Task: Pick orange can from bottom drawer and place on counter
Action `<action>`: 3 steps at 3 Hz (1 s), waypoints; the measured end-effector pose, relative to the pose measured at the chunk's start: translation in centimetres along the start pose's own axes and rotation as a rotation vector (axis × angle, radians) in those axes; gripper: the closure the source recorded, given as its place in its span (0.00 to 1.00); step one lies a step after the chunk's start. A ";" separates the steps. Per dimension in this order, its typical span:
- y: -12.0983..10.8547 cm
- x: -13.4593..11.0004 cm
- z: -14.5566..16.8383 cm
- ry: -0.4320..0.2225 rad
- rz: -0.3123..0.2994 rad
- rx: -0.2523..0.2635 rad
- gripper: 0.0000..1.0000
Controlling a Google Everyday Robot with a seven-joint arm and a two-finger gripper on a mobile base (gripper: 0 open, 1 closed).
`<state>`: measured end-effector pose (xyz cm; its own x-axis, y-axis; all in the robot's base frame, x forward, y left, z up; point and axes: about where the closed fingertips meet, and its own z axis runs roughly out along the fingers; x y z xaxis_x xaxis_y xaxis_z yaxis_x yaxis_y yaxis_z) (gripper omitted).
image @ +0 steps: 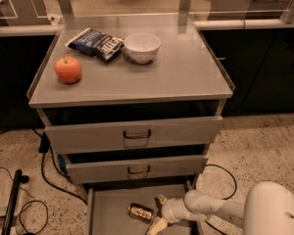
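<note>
The orange can (140,212) lies on its side on the grey floor of the pulled-out bottom drawer (108,213), near the drawer's middle. My gripper (158,213) reaches in from the right on a white arm, just right of the can. Its fingers are spread, one fingertip (161,199) above and one (155,227) below, with nothing between them. The counter (176,72) is the flat grey top of the cabinet above.
On the counter stand an apple (68,69), a blue chip bag (95,43) and a white bowl (142,47). The two upper drawers (132,133) are slightly pulled out and overhang the bottom one. Cables (19,190) lie on the floor at the left.
</note>
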<state>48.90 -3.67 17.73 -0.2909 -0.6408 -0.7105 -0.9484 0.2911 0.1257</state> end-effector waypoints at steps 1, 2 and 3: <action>-0.5 0.9 2.0 -0.003 0.013 -0.013 0.00; -1.2 1.6 3.7 0.005 0.020 -0.011 0.00; -1.4 2.3 5.2 0.019 0.030 -0.011 0.00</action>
<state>50.25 -1.88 12.33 -0.3211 -0.6452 -0.6933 -0.9407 0.3021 0.1545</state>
